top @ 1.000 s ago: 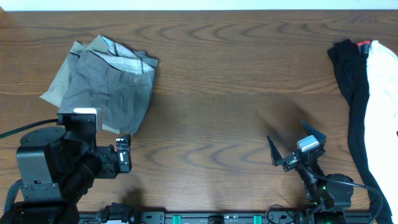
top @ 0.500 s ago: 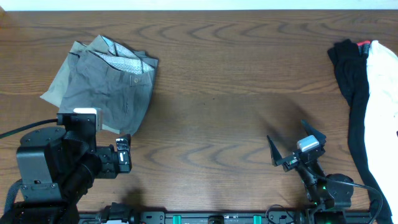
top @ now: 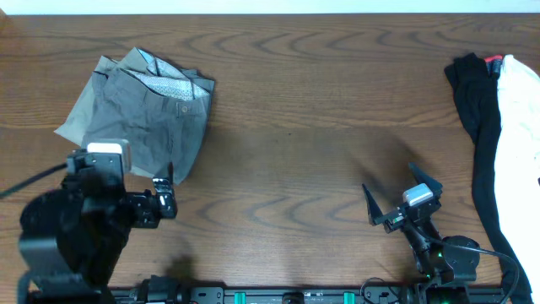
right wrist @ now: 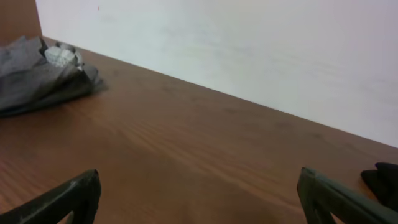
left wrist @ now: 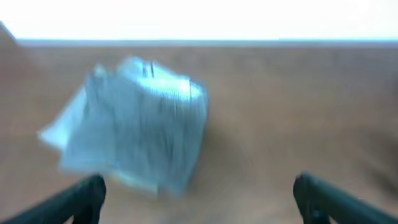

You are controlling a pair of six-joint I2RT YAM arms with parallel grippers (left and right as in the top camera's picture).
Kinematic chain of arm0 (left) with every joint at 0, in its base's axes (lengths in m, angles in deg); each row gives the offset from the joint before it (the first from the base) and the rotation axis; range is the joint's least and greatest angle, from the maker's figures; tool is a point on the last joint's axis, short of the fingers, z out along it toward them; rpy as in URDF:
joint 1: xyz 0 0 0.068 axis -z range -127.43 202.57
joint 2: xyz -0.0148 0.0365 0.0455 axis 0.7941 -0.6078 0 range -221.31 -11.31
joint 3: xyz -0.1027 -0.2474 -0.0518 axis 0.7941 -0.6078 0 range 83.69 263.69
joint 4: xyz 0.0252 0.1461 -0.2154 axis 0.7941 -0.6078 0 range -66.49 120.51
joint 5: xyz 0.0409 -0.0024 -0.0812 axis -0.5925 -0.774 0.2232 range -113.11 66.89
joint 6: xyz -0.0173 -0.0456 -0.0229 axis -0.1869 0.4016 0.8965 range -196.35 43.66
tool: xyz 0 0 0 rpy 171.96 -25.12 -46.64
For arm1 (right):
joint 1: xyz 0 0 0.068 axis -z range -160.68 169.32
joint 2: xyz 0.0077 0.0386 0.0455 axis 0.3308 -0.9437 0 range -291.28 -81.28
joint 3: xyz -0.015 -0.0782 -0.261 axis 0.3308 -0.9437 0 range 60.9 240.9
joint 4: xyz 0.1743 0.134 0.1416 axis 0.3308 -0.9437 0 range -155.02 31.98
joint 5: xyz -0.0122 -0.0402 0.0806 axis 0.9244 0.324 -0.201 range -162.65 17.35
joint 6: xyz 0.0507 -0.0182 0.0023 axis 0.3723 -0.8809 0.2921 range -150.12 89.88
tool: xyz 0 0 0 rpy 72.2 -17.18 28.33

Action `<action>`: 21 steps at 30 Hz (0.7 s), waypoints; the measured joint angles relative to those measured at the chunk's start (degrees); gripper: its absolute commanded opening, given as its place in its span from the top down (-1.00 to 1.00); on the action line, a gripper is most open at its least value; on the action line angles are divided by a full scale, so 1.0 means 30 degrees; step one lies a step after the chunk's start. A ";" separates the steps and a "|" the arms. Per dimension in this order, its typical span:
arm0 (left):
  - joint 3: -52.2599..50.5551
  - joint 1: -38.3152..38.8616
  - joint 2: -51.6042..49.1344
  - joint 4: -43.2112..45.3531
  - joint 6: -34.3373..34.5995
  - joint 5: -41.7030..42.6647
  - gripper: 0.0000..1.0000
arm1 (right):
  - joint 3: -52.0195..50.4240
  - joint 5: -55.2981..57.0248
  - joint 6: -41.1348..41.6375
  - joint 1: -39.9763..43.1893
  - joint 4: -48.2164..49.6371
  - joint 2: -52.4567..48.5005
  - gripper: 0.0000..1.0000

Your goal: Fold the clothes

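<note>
Two grippers showed: the left gripper (left wrist: 199,190) at 8 o'clock, the right gripper (right wrist: 199,179) at 5. One table (top: 295,101) bore three cloth items: grey shorts (top: 156,118) at 10, one black garment (top: 479,143) and one white garment (top: 523,118) at 3.

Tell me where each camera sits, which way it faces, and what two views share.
Overhead: above the table, looking straight down; both arms show, left gripper and right gripper open.
Left wrist: high, facing the far edge, blurred; own fingertips at bottom.
Right wrist: low, facing far-left; own fingertips at bottom.
All three share the grey shorts.
</note>
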 measured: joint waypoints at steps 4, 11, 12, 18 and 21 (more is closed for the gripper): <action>-0.4014 -0.0036 0.2586 0.5100 0.0000 0.0146 -0.96 | 0.0000 -0.0007 0.0000 0.0000 -0.0015 -0.0007 -0.99; -1.1264 -0.0036 0.6856 1.2604 0.0000 0.0219 -0.96 | 0.0000 0.0000 0.0000 0.0000 -0.0015 0.0000 -0.99; -1.2240 -0.0036 0.7490 1.3631 0.0007 0.0226 -0.96 | 0.0000 0.0000 0.0000 0.0000 -0.0015 0.0000 -0.99; -1.6604 -0.0036 1.0236 1.7223 0.0007 0.0277 -0.96 | 0.0000 0.0000 0.0000 0.0000 -0.0015 -0.0007 -0.99; -1.8425 -0.0036 1.1446 1.8170 0.0000 0.0291 -0.96 | 0.0000 0.0000 0.0000 0.0000 -0.0022 -0.0007 -0.98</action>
